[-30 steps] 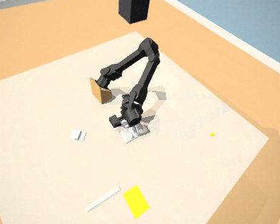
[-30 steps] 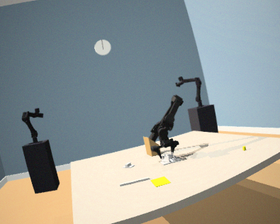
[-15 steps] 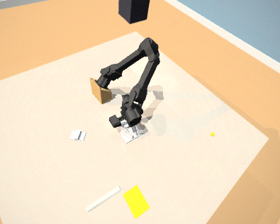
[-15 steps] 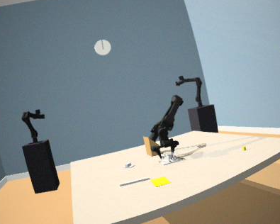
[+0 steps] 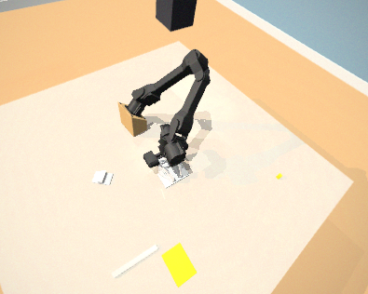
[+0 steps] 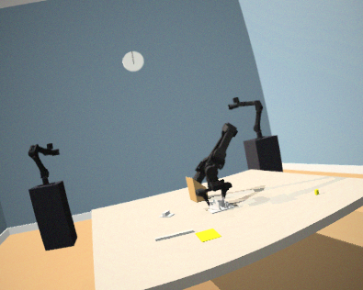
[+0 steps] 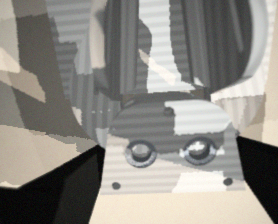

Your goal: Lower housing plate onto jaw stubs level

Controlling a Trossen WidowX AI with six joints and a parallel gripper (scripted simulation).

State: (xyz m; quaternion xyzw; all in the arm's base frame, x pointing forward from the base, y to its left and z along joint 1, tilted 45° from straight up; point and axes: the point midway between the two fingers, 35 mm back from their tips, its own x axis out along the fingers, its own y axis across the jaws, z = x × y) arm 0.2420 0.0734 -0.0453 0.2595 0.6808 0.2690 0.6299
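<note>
The housing plate [image 7: 165, 170] is grey and white with faint stripes; the sheet [image 5: 179, 264] [image 6: 209, 235] is plain yellow; the arm [image 5: 192, 100] [image 6: 222, 147] is black; the wedge [image 5: 132, 121] [image 6: 195, 191] is orange-brown.

The arm [image 5: 168, 77] [image 6: 222, 146] is matte black with chunky, angular joints
</note>
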